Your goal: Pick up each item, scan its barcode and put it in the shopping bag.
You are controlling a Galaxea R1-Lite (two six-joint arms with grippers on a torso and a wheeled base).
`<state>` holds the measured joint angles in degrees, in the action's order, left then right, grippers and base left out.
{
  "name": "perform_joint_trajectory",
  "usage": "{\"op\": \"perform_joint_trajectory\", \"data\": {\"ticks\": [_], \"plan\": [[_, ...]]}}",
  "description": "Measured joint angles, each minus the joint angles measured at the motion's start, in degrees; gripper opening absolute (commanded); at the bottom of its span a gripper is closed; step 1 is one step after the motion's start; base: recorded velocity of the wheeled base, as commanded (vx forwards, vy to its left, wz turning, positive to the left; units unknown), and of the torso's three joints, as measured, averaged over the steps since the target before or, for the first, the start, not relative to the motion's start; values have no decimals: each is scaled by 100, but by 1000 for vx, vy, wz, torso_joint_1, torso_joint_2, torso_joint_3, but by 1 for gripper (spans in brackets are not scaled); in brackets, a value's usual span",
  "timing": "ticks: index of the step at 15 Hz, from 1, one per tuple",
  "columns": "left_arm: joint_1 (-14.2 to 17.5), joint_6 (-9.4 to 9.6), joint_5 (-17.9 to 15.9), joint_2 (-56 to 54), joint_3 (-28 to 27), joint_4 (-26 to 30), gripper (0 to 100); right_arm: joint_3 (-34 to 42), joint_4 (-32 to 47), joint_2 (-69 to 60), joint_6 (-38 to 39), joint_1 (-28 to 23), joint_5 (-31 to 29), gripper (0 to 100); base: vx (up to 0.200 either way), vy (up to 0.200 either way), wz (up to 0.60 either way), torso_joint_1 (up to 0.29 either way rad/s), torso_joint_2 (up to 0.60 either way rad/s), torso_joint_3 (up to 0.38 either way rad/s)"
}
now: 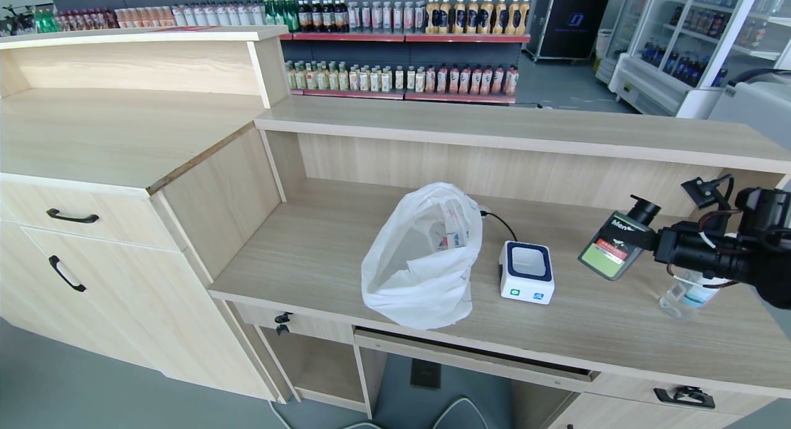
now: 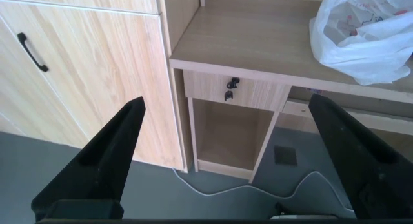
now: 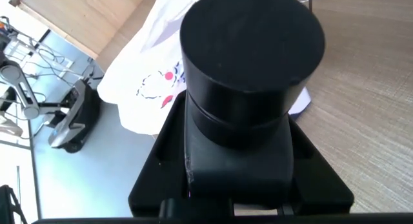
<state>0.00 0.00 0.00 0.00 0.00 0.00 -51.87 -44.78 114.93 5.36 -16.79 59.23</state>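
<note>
A black bottle point(image 1: 613, 248) with a black cap and a green and red label hangs tilted above the counter, just right of the scanner point(image 1: 526, 271). My right gripper point(image 1: 656, 243) is shut on it. The right wrist view looks down the bottle's cap point(image 3: 250, 59), with the gripper point(image 3: 239, 185) clamped around the body. The white shopping bag point(image 1: 423, 256) stands open left of the scanner, with packaged goods inside; the right wrist view shows it point(image 3: 148, 88) past the bottle. My left gripper point(image 2: 226, 166) is open above counter height, facing the desk front, the bag point(image 2: 368, 37) ahead of it.
A clear water bottle point(image 1: 686, 296) stands on the counter point(image 1: 321, 256) under my right arm. A raised back ledge point(image 1: 494, 129) runs behind the counter, and a taller cabinet point(image 1: 123, 144) stands on the left. A locked drawer point(image 2: 232, 88) sits under the counter's left end.
</note>
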Motion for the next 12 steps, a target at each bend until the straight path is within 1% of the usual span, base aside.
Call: {"op": "perform_joint_trajectory", "data": {"ticks": [5, 12], "plan": [[0, 2, 0, 0, 0, 0, 100, -269, -17, 244, -35, 243, -134, 0, 0, 0, 0, 0, 0, 0], [0, 2, 0, 0, 0, 0, 100, -549, -6, 500, -37, 351, -246, 0, 0, 0, 0, 0, 0, 0]]}}
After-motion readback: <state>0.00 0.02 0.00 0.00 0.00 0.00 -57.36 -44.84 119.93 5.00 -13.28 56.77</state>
